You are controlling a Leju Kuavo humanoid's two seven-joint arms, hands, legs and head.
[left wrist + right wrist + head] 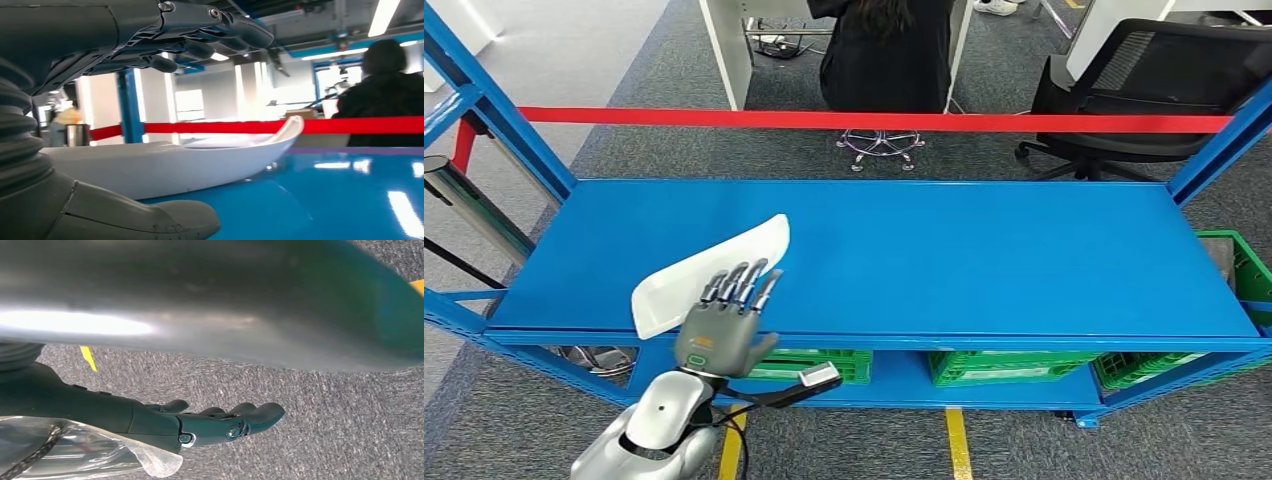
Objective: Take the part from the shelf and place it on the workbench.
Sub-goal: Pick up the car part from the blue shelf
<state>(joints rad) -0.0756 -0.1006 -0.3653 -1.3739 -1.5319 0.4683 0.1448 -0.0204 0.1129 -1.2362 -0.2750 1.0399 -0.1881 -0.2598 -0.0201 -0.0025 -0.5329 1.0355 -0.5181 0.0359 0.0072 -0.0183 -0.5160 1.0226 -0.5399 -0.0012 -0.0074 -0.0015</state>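
The robot's left hand point(724, 325) reaches over the front edge of a blue shelf point(984, 260), its fingers point(746, 285) stretched out flat above the near end of a white part point(709, 275). The left wrist view shows the part point(165, 167) lying on the shelf surface, the fingers point(210, 30) above it with a gap and the thumb point(135, 217) low beside it; the hand is open and grips nothing. The part sits toward the shelf's left front, its narrow tip pointing away from the robot. The right hand point(210, 425) hangs over grey carpet point(325, 430), fingers straight and loosely apart, holding nothing. Behind a red bar point(874, 121) a person in black point(884, 55) sits near an office chair point(1144, 90). Green crates point(1014, 365) stand on the lower level.
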